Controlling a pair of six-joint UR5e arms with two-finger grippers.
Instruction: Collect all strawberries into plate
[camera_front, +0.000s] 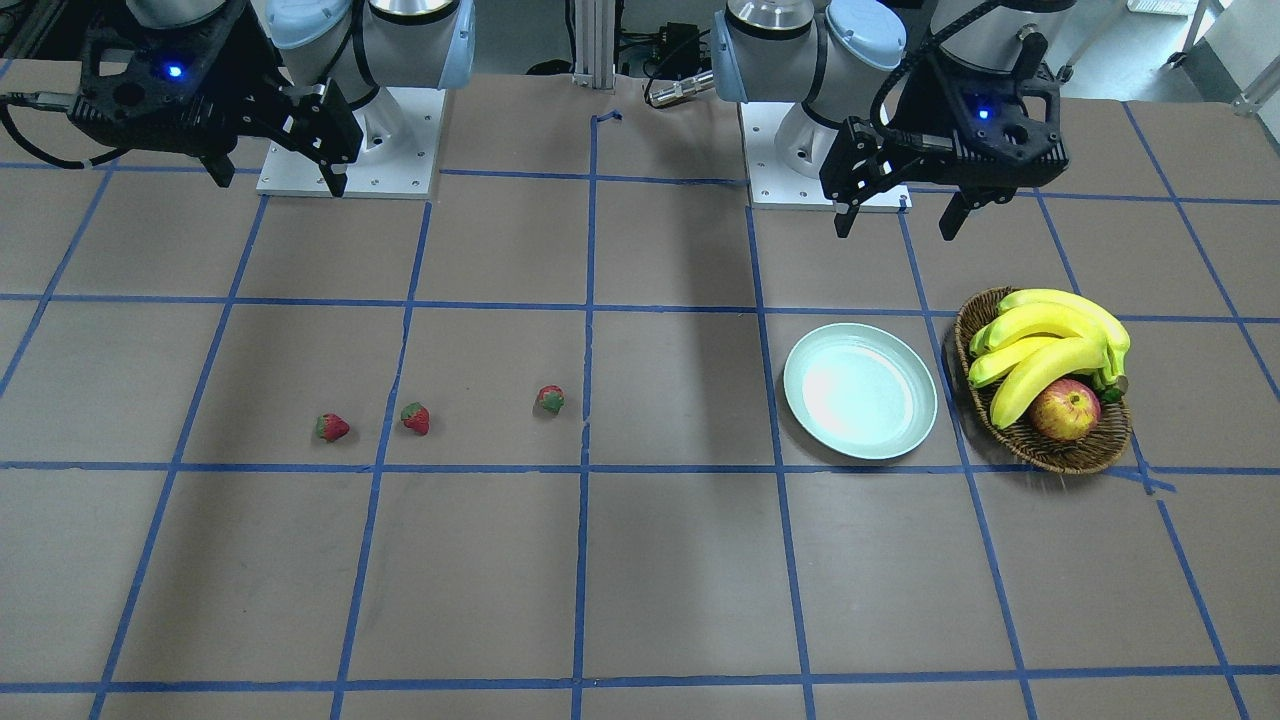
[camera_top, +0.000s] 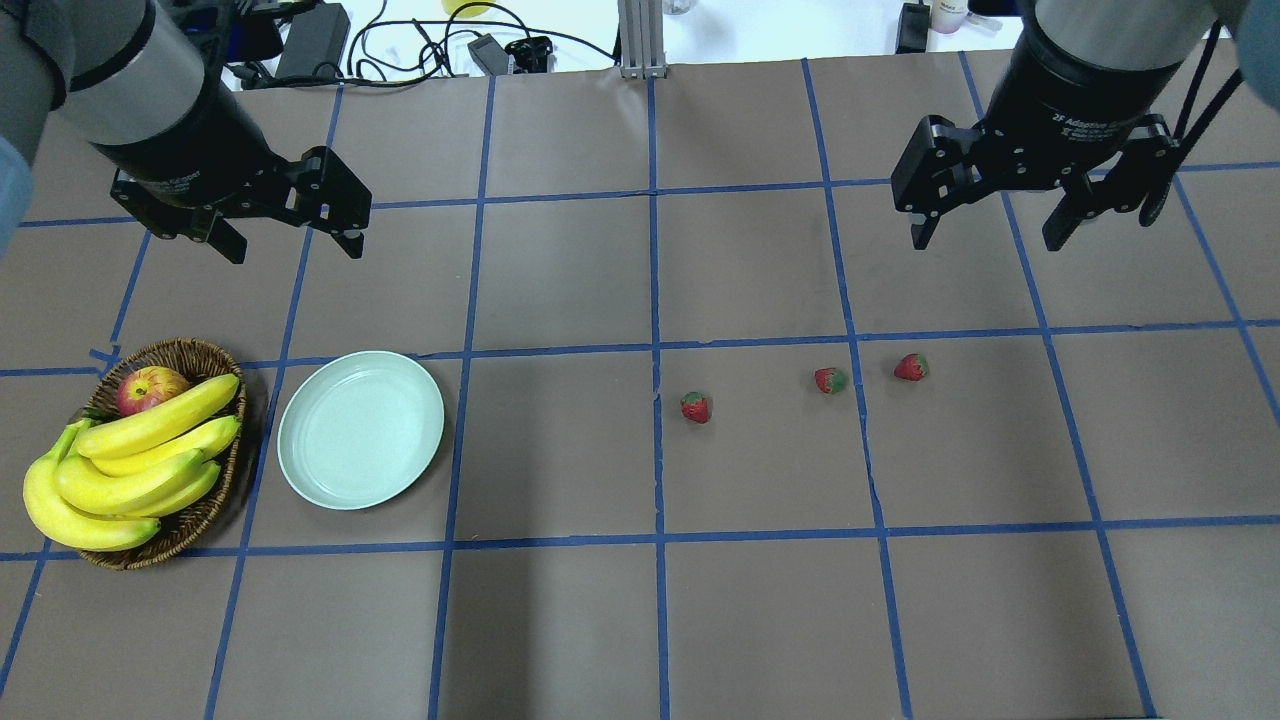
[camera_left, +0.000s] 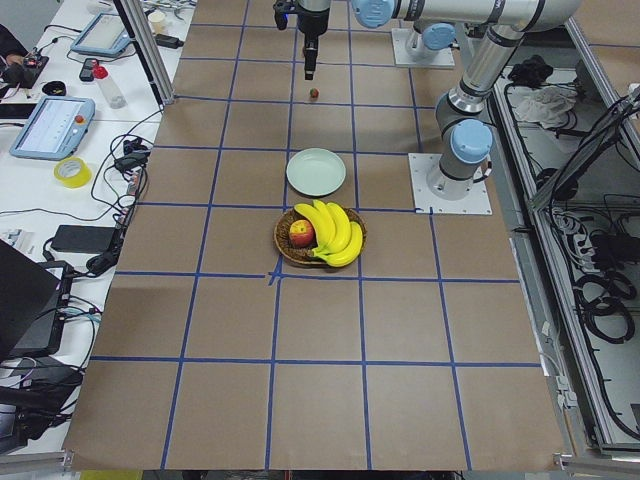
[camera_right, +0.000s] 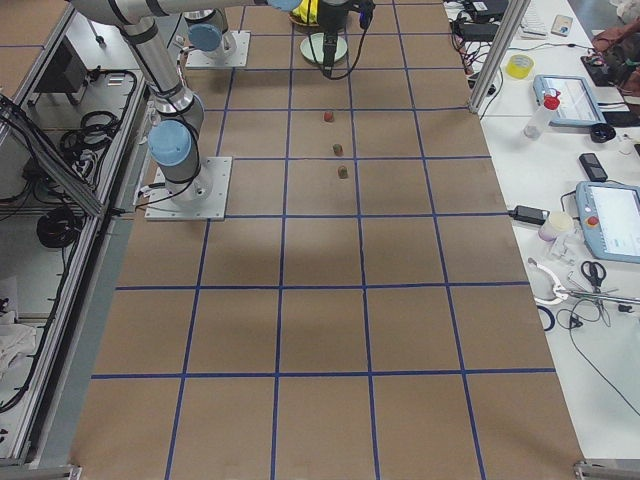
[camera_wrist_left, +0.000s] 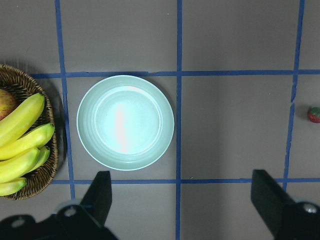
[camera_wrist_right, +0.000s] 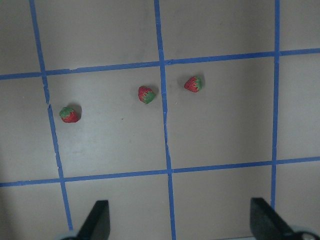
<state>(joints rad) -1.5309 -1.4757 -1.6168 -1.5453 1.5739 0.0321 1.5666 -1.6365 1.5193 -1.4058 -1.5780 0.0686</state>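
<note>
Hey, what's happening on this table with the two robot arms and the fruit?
Nothing has been picked up yet. Both robot arms hang above the table with empty, open pincers: the left pincer on the plate's side, the right pincer on the strawberries' side. Three strawberries lie loose on the table, apart from each other. The pale green plate meant for them is empty, next to a basket holding bananas and an apple.
</note>
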